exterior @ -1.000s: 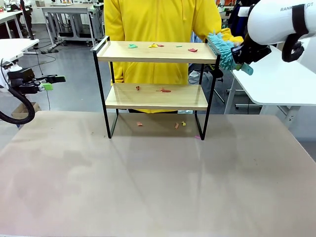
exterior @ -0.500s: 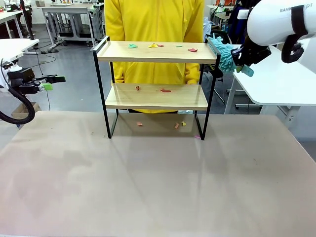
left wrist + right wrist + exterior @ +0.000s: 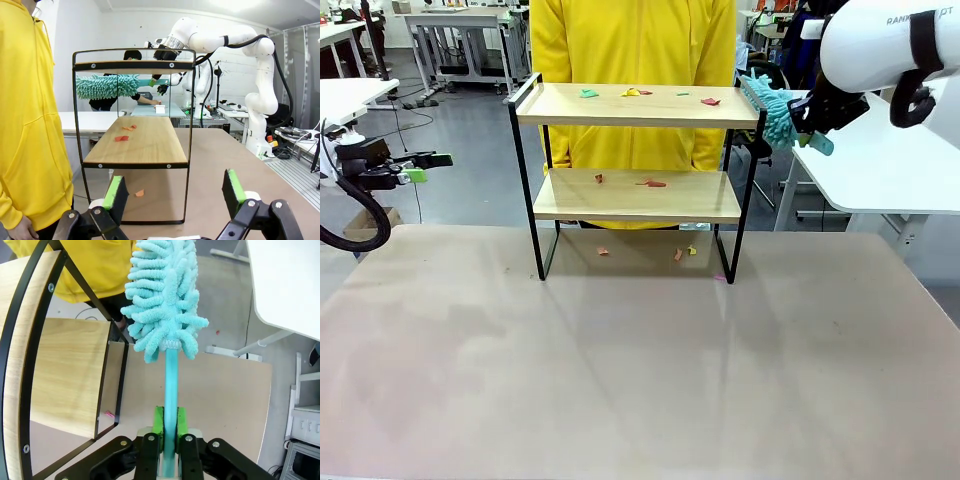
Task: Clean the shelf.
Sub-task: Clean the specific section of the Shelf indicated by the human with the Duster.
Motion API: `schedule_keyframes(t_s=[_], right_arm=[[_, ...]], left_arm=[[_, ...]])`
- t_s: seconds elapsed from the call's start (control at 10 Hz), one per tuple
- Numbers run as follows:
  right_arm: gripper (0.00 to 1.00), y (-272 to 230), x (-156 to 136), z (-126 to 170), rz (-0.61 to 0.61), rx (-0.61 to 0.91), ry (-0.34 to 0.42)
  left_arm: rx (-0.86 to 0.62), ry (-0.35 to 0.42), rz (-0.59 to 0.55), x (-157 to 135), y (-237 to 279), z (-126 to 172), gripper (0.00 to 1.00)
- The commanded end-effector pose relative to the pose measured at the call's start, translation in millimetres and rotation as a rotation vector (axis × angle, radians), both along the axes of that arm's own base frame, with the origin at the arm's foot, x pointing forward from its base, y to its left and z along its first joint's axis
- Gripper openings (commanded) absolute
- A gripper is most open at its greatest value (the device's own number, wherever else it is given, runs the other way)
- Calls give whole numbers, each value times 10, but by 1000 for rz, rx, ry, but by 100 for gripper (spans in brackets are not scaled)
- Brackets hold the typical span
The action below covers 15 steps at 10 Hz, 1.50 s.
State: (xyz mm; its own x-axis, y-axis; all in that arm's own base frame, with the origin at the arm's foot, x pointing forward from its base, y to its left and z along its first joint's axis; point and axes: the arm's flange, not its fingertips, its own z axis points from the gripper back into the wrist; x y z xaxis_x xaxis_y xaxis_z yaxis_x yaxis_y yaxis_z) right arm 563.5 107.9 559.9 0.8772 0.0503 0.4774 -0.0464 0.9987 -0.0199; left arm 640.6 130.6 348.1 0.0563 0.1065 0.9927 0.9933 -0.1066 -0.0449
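The small two-tier shelf of light wooden boards in a thin black metal frame stands toward the far side of the beige table, in front of a person in a yellow hoodie. Small coloured paper scraps lie on both boards and on the table beneath. The right gripper clamps the handle of a fluffy teal microfibre duster, whose head is just beside the shelf's upper right rail. The left gripper hangs with its jaws wide apart, well off to the left.

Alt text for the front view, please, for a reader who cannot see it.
The right gripper, shut on a teal duster, holds its head by the shelf, at its top board's right end. Coloured scraps lie on both boards and on the table beneath. A person in a yellow top stands behind; the left gripper hangs open at left.
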Motion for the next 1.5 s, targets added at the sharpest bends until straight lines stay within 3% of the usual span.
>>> schedule_keyframes(t_s=[0.0, 0.2, 0.3, 0.5, 0.8, 1.1, 1.4], right_arm=[[0, 3, -9, 34, 6, -8, -9], [0, 3, -9, 34, 6, -8, -9], [13, 0, 0, 0, 0, 0, 0], [13, -464, -57, 186, 8, -99, 152], [13, -1026, -359, 351, 140, -224, 312], [13, -1422, -765, 553, 394, -324, 482], [13, -1301, -1241, 551, 731, -322, 614]], left_arm=[[6, -18, -5, -15, 3, 12, 100], [6, -18, -5, -15, 3, 12, 100], [6, -18, -5, -15, 3, 12, 100], [6, -18, -5, -15, 3, 12, 100], [6, -18, -5, -15, 3, 12, 100], [6, -18, -5, -15, 3, 12, 100], [6, -18, -5, -15, 3, 12, 100]])
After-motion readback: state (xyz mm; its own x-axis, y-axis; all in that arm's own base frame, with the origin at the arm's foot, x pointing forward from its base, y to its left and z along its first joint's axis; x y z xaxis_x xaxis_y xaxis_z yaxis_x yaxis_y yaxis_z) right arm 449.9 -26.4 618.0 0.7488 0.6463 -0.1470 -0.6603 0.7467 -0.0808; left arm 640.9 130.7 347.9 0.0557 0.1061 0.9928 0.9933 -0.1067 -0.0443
